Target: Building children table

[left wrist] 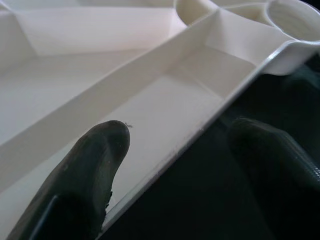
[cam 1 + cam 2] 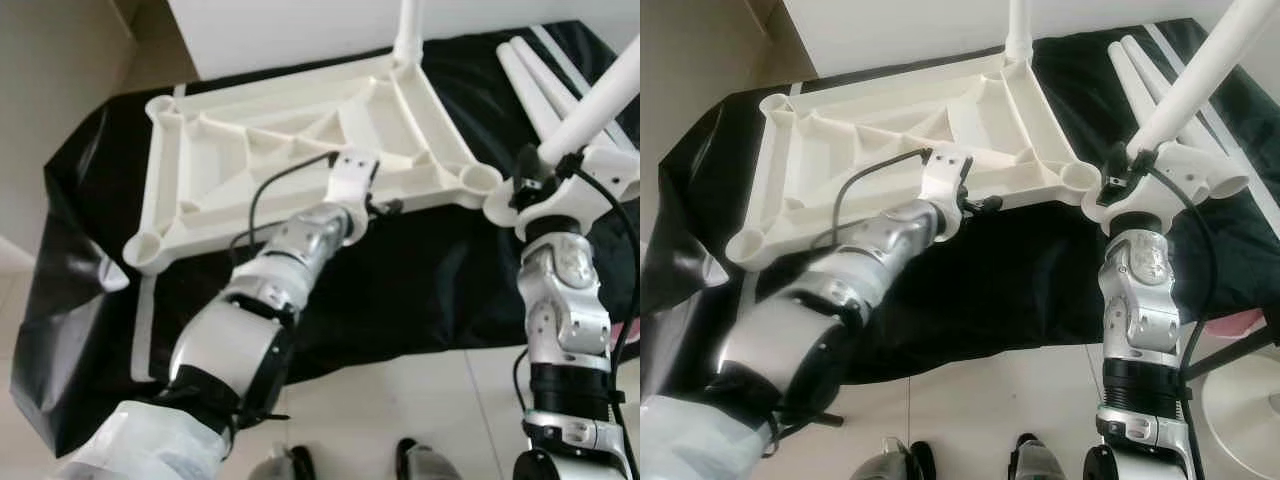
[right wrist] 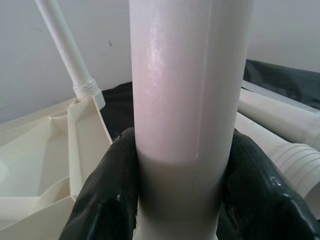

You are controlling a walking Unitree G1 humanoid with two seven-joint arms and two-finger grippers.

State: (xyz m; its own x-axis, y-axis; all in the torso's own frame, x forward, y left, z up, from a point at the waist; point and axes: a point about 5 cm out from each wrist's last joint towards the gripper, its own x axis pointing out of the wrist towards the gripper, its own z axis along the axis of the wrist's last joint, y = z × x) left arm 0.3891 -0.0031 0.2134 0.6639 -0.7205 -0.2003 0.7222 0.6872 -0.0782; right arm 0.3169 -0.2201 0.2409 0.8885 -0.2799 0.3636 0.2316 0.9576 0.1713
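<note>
Overhead: white plastic tabletop [image 2: 300, 150] upside down on a black sheet [image 2: 420, 290], ribbed underside up, filling the sheet's far left part, its near edge running across the sheet's middle. One leg [image 2: 408, 28] already standing upright in the far right corner socket. Left gripper [image 1: 170, 165] at the tabletop's near edge, fingers [image 1: 95, 170] spread apart, one over the inner tray, the other over the black sheet, straddling the rim; contact with the rim not certain. Right gripper [image 3: 182, 200] clamped on a second white leg [image 3: 190, 85], held tilted above the sheet's right side, just beside the tabletop's near right corner socket [image 2: 478, 180]. Two spare legs [image 2: 530, 85] lying side by side near the sheet's far right corner. Pale tiled floor [image 2: 400, 400] below the sheet's near edge.
</note>
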